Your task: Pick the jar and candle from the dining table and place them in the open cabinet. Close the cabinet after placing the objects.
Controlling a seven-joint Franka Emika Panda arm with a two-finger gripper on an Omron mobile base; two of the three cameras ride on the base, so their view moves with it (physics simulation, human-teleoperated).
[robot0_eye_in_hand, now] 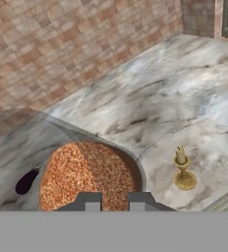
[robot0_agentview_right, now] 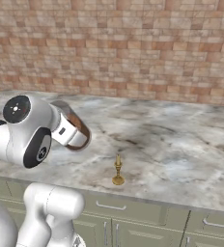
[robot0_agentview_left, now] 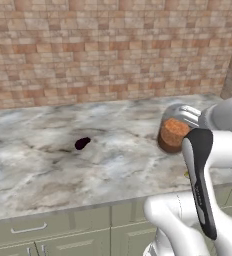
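Hand point(robot0_eye_in_hand: 113, 199) clamped tight on the jar point(robot0_agentview_left: 174, 131), held tilted above the worktop point(robot0_agentview_left: 48, 165) | jar: rigid, slick, breakable glass, likely heavy, about half full of brown powder | candle point(robot0_agentview_right: 118, 171): upright near the worktop's front edge, light, tippy; take it by the stem

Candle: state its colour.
The candle is gold, standing upright on the dining table; clearest in the right base view.

Two base cameras look forward and down from behind the arm's left and right at the same dining table point(robot0_agentview_left: 48, 170) and brick wall point(robot0_agentview_left: 113, 45), while the hand camera looks close over the jar point(robot0_eye_in_hand: 86, 177).
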